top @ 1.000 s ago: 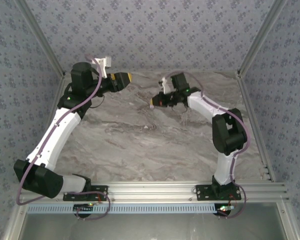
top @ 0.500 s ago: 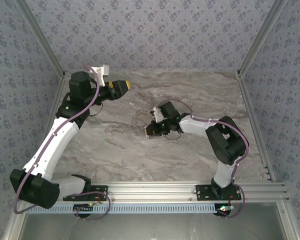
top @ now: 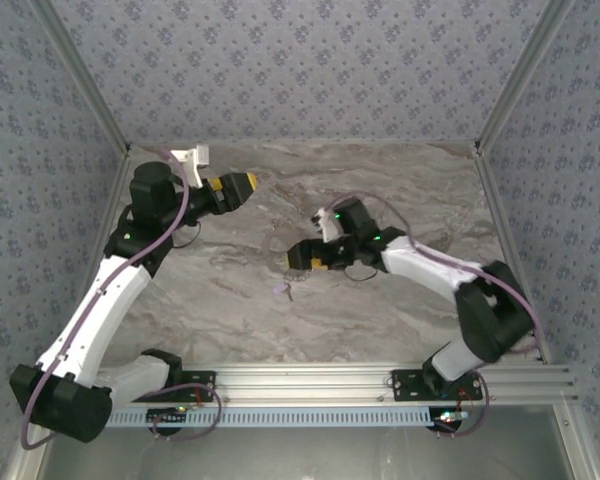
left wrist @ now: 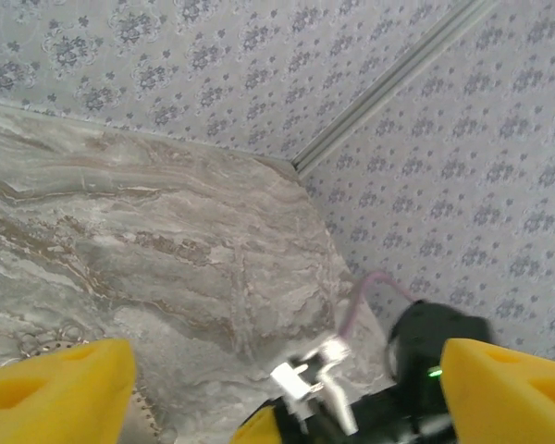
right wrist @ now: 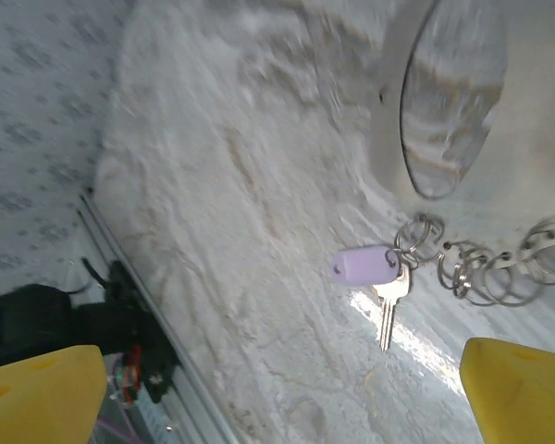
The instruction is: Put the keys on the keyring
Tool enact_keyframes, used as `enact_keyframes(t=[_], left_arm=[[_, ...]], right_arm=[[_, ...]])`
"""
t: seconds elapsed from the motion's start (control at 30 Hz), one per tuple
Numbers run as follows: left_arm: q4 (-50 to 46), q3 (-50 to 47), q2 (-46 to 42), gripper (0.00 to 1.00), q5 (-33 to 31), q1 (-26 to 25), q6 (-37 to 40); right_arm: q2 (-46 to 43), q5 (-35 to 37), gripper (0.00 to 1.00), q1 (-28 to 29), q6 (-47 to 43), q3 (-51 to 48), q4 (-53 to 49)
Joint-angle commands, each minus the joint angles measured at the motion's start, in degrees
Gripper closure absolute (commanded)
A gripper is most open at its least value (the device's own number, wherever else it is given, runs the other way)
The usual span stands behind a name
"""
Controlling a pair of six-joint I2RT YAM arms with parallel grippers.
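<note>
Right wrist view: right claw just sprung wide, empty; lilac key now lies loose on surface, mid-scene, head meeting small ring beside keyring. Left claw also widened, empty, far left. Looks like release after threading.

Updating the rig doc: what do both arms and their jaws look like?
Left arm and right arm match: white link shells, black joint housings, black wrist heads. A lilac cable loops along each. The jaws are bright yellow blocks with blunt tips. A green indicator light glows near the right wrist. Black base plates bolt to an aluminium rail.
</note>
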Motion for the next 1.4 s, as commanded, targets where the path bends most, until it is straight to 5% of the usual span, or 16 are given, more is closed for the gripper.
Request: enact_keyframes(t=[0.0, 0.17, 0.33, 0.5, 0.6, 0.9, 1.13, 1.3, 1.37], left_arm=[[-2.9, 1.0, -2.8, 0.10, -5.5, 0.2, 2.0], [-2.5, -3.7, -8.2, 0.02, -23.2, -0.5, 11.3], [4.0, -12.9, -13.3, 0.02, -40.3, -0.4, 24.1], [12.9, -26.2, -15.5, 0.02, -48.1, 2.6, 32.3], [21.9, -35.7, -15.2, 0.02, -49.1, 6.9, 32.2], [48.5, -46.4, 5.4, 0.02, -44.9, 15.6, 33.6], [56.9, -44.1, 16.5, 0.02, -34.3, 19.7, 32.7], [64.2, -43.4, 26.1, 0.02, -31.8, 19.5, 33.8], [57.0, -39.9, 25.8, 0.02, -31.3, 19.3, 34.3]], right_arm=[[-7.4, -0.4, 0.00, -6.6, -4.3, 3.1, -9.9], [-15.6, 11.1, 0.00, -19.5, -8.1, 5.4, -14.5], [-21.9, 35.4, 0.00, -27.1, -11.8, -2.3, -2.6], [-24.2, 52.0, 0.00, -30.6, -14.2, -20.9, 23.4], [-22.4, 55.4, 0.00, -32.7, -15.7, -25.3, 24.8], [-9.7, 49.5, 0.00, -34.8, -22.5, -35.9, 50.2], [4.6, 40.4, 0.00, -36.2, -26.3, -36.9, 68.9], [3.4, 35.7, 0.00, -37.3, -27.0, -35.7, 63.6], [4.3, 35.0, 0.00, -37.4, -25.6, -34.8, 63.5]])
